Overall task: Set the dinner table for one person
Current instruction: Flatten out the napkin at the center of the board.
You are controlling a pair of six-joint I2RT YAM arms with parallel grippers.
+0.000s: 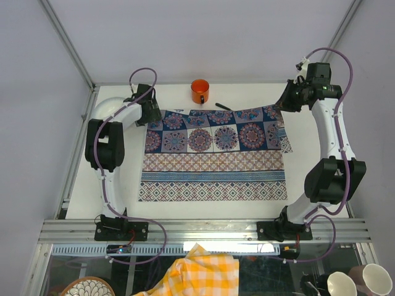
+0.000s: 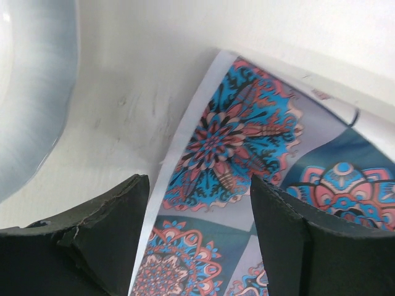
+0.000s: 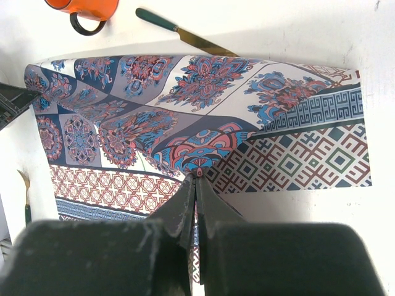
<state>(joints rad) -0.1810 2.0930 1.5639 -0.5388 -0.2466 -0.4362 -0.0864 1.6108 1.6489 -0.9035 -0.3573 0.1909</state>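
Observation:
The white dinner table (image 1: 210, 210) carries a blue-and-purple patterned cloth (image 1: 213, 166). My right gripper (image 1: 285, 106) is shut on the cloth's far right corner; in the right wrist view the pinched cloth (image 3: 203, 145) rises in a fold to the closed gripper (image 3: 196, 179). My left gripper (image 1: 150, 115) is open at the cloth's far left corner. In the left wrist view the open gripper (image 2: 200, 213) has the cloth's white-edged border (image 2: 216, 154) lying between its fingers, and it holds nothing. An orange mug (image 1: 200, 91) and a green-handled knife (image 1: 222, 106) lie just beyond the cloth.
A fork (image 3: 26, 194) lies on the table left of the cloth in the right wrist view. The mug (image 3: 83, 9) and knife (image 3: 185, 34) show there too. Below the table's near rail sit a yellow checked cloth (image 1: 200, 271), a patterned bowl (image 1: 86, 288) and cups (image 1: 361, 280).

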